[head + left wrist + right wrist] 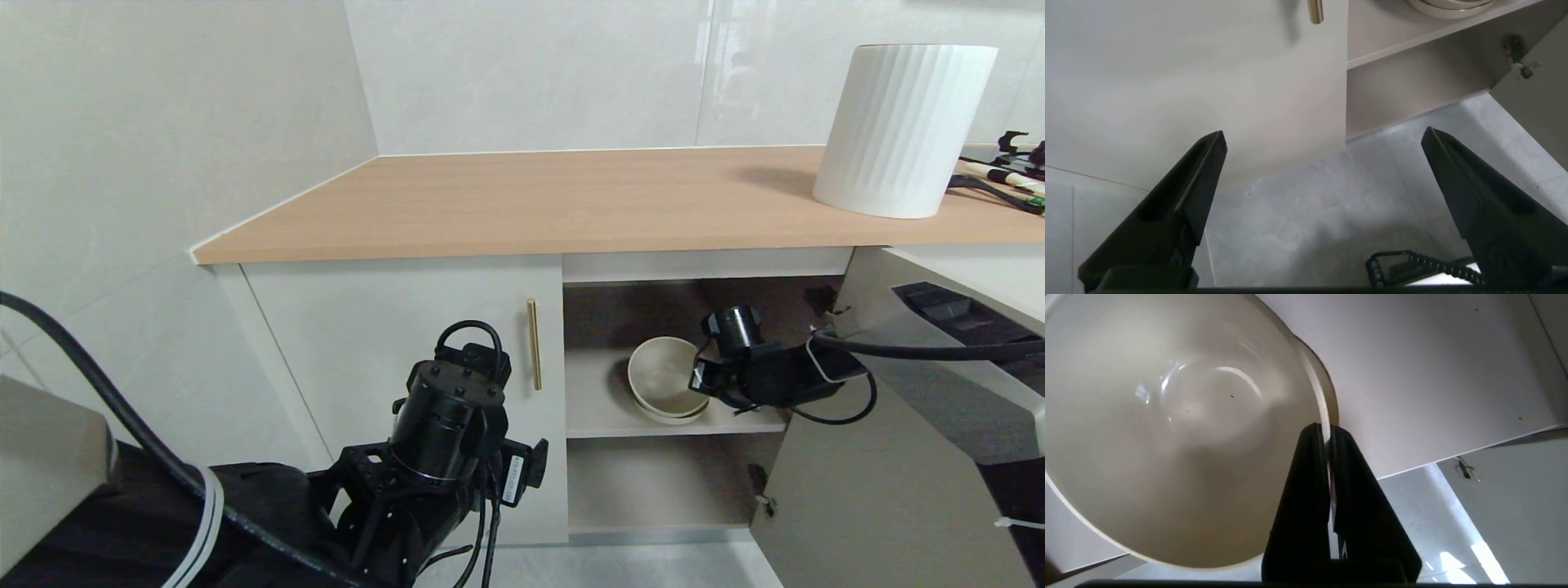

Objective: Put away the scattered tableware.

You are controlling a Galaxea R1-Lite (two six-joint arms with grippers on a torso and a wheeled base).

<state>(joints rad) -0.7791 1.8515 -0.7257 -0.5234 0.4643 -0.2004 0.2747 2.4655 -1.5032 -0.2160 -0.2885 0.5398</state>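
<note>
The right end effector (1329,445) is clamped on the rim of the upper bowl (663,371), tilted at its three o'clock in a second bowl (671,413) on the cabinet shelf (596,412). If released askew, it could be tipped off and chipped. The left end effector (1323,139) is spread open, low at seven o'clock

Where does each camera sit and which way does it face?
Head view: on the head, facing forward and down at the counter and open cabinet; left arm and right arm show.
Left wrist view: on the left wrist, facing floor and closed door between fingers of the open left tool.
Right wrist view: on the right wrist, facing the bowl, right tool shut on its rim.
Shared: head and right wrist views show the bowl; head and left wrist, the brass handle.
</note>
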